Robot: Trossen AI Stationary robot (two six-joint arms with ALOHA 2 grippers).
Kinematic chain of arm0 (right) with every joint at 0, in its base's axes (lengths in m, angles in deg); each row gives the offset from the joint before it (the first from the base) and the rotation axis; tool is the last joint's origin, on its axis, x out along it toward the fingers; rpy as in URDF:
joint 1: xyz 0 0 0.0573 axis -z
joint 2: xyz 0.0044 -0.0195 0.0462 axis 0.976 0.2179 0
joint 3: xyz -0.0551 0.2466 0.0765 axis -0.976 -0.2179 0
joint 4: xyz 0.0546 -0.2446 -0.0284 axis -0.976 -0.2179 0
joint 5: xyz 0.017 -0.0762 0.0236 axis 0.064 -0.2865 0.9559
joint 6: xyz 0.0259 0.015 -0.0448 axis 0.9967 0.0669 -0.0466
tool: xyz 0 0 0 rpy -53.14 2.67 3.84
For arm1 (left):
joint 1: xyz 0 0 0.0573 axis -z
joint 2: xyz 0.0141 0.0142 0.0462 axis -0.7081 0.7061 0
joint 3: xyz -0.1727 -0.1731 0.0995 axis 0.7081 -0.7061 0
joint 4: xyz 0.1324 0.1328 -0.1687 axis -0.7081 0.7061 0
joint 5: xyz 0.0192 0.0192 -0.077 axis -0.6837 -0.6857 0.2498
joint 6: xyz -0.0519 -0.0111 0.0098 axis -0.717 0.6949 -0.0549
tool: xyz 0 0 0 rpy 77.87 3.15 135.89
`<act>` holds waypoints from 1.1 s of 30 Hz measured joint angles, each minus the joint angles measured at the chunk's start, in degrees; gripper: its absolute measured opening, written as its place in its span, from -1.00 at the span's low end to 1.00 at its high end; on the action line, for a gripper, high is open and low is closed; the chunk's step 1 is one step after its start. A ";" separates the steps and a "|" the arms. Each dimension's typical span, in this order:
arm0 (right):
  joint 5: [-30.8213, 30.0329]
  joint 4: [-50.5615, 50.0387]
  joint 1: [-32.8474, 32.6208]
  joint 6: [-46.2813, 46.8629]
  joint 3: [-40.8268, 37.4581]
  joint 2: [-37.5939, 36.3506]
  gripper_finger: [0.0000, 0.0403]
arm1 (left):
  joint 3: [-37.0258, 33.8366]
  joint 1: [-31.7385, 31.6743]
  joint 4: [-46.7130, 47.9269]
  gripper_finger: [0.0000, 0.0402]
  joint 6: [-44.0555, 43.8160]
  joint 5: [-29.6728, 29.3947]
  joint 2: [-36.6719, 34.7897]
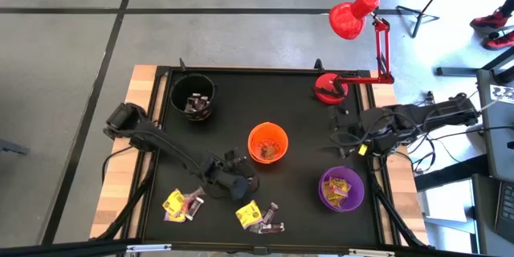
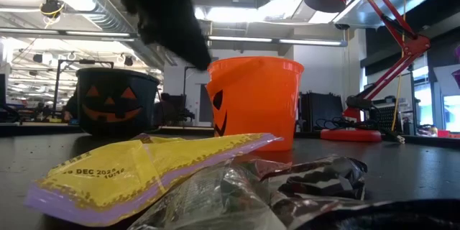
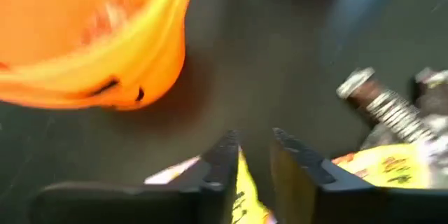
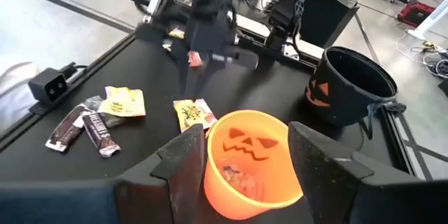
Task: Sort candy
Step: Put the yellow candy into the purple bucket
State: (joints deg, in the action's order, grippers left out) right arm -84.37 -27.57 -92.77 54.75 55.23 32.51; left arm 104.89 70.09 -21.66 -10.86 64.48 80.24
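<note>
Cups first: orange cup (image 1: 267, 143) sits mid-table w/ brownish wrapped pieces in it; black cup (image 1: 193, 95) at the far left corner of the mat holds dark and silvery pieces; purple cup (image 1: 341, 189) near the right front holds yellow-wrapped ones. Orange and black cups both carry pumpkin faces, seen in low view.

Candy (image 1: 259, 216) still loose on the mat lies in two small heaps along the front edge: one heap just in front of the left gripper, another (image 1: 183, 203) further left, plus a lone yellow-and-pink piece beside the orange cup. Wrappers are bright yellow w/ pink marks, plus dark brown bars w/ crimped silvery ends. Low view shows a yellow pack w/ a lilac edge and a printed date right at the lens.

Left gripper (image 1: 233, 181) hangs between the orange cup and the front heap, fingers a narrow gap apart; a yellow wrapper shows between them in its wrist view, can't tell if gripped or lying below.

Right gripper (image 4: 241, 161) is parked at the table's right edge, fingers wide, nothing in them.

Red lamp (image 1: 353, 16) stands at the far right.
</note>
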 joint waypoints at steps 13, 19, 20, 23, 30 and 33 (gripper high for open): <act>0.00 -1.45 0.00 0.64 -0.02 -0.55 0.01 | 0.01 2.53 3.33 -0.12 1.93 2.69 8.12; 0.00 -1.13 0.00 0.62 -0.02 0.21 0.01 | 0.20 3.24 4.43 -0.12 0.46 2.02 11.47; 0.00 -1.08 0.00 0.59 -0.02 0.35 0.01 | 0.24 3.19 4.94 -0.11 0.42 1.78 11.66; 0.00 -1.13 0.00 0.49 -0.04 0.69 0.01 | 0.39 2.90 6.23 -0.12 0.33 0.63 12.13; 0.02 -1.14 0.00 0.49 -0.07 1.87 0.01 | 0.20 2.44 7.74 -0.44 0.49 -3.76 12.14; 0.02 -1.17 0.00 0.45 -0.09 2.52 0.01 | 0.68 2.39 8.83 -0.72 0.48 -4.16 12.22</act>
State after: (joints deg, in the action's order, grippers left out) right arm -84.34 -28.74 -92.77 55.20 55.15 35.03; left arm 105.56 72.48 -12.84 -10.38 60.32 92.46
